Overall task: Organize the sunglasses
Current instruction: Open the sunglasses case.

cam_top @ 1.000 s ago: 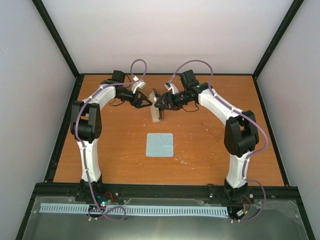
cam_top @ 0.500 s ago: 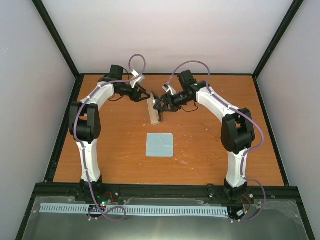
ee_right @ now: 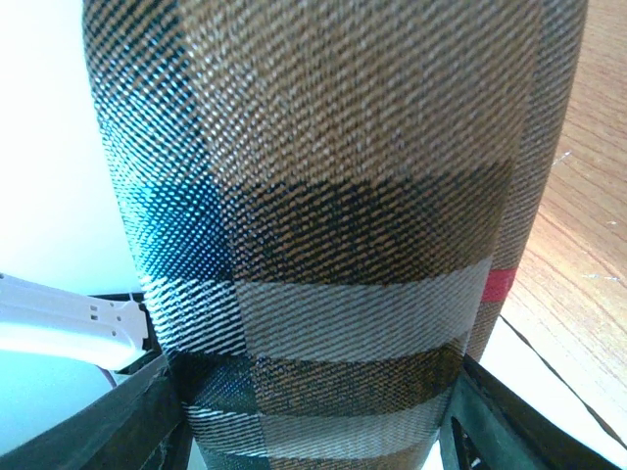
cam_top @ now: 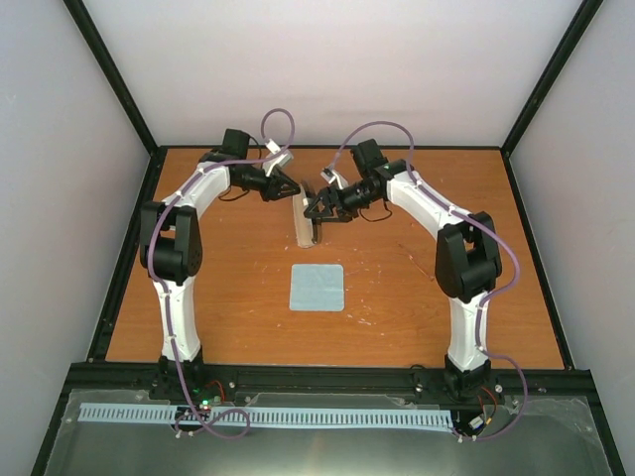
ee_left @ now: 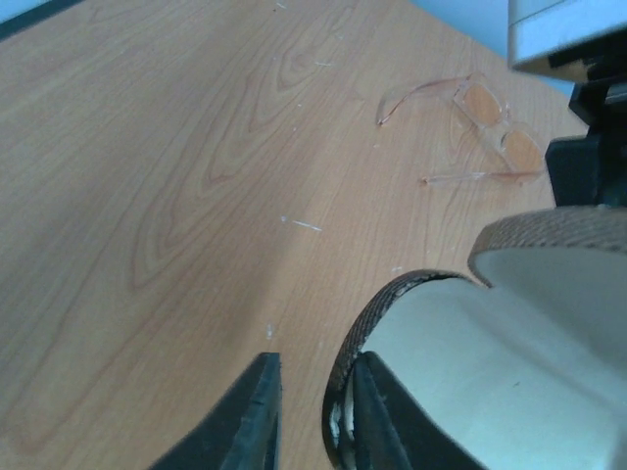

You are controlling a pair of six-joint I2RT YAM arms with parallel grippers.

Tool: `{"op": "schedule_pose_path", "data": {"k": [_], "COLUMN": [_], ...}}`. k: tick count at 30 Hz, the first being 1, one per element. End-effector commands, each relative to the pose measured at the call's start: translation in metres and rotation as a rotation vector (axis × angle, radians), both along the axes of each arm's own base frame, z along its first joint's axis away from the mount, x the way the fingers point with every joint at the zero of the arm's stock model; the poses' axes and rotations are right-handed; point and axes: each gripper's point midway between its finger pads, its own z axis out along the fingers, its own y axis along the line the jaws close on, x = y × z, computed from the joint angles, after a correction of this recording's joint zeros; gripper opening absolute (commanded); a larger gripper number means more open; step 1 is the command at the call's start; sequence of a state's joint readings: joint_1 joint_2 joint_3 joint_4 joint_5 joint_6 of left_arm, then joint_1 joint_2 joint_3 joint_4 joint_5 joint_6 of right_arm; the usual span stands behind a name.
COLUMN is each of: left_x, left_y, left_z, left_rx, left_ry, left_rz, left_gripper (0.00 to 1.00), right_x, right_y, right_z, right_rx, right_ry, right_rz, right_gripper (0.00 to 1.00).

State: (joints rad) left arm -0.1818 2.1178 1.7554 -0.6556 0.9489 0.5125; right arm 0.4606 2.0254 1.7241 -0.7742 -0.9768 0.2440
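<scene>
Sunglasses (ee_left: 493, 125): thin, nearly clear frame, pinkish-orange lenses, slim straight arms. They lie flat on the table with the arms unfolded, beyond the open case and apart from it, and neither gripper touches them. They are too faint to make out in the overhead view.

Brown woven oblong case (cam_top: 309, 226) with grey and dark stripes: it stands open at the far middle of the table, between the two grippers. The left wrist view shows the pale lining (ee_left: 470, 333) of both halves. The right wrist view is filled by its checked outer weave (ee_right: 323, 196), which carries one short red mark.

Left gripper (ee_left: 313, 364): jaws at a narrow gap, closing on the rim of the case's lower half. One black finger (ee_left: 257, 411) is outside the shell and the other is against the lining.

Right gripper (ee_right: 313, 431): clamped around the case's outer shell, with a dark finger (ee_right: 127, 421) at each side of the weave.

Pale blue square cloth (cam_top: 317, 288): flat at the table's centre, nearer the arm bases than the case and well apart from it.

Orange-brown wooden table (cam_top: 417, 288): has a black frame and bears light scratches.
</scene>
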Motion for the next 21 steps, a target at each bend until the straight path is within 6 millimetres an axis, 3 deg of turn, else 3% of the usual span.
{"op": "schedule_pose_path", "data": {"k": [1, 3, 6, 7, 9, 13, 16, 18, 21], "left_x": [0.003, 0.0, -0.003, -0.004, -0.001, 0.009, 0.015, 0.017, 0.026], "left_y": [-0.009, -0.01, -0.009, -0.008, -0.004, 0.013, 0.027, 0.033, 0.043], "left_z": [0.011, 0.009, 0.005, 0.004, 0.002, -0.002, 0.001, -0.001, -0.009], "left_rx": [-0.024, -0.026, -0.021, -0.016, -0.003, 0.03, 0.028, 0.027, 0.05], "left_ry": [-0.05, -0.031, 0.003, 0.013, 0.045, 0.119, 0.186, 0.225, 0.254], "left_rz": [-0.045, -0.055, -0.053, -0.044, 0.01, 0.204, 0.35, 0.427, 0.536], "left_gripper": [0.15, 0.01, 0.0, 0.0, 0.0, 0.0, 0.0, 0.0, 0.0], "right_x": [-0.011, -0.011, -0.009, -0.008, -0.002, 0.029, 0.049, 0.055, 0.051], "right_y": [0.014, 0.014, 0.014, 0.013, 0.008, -0.03, -0.075, -0.096, -0.109], "right_z": [0.018, 0.016, 0.013, 0.01, 0.009, 0.015, 0.022, 0.025, 0.017], "right_rx": [0.081, 0.079, 0.067, 0.053, 0.016, -0.072, -0.128, -0.185, -0.25], "right_ry": [-0.011, -0.01, -0.01, -0.013, -0.034, -0.114, -0.161, -0.207, -0.22], "right_rz": [0.083, 0.085, 0.079, 0.073, 0.041, -0.137, -0.298, -0.367, -0.423], "right_gripper": [0.03, 0.03, 0.04, 0.12, 0.38, 0.58, 0.83, 0.86, 0.82]}}
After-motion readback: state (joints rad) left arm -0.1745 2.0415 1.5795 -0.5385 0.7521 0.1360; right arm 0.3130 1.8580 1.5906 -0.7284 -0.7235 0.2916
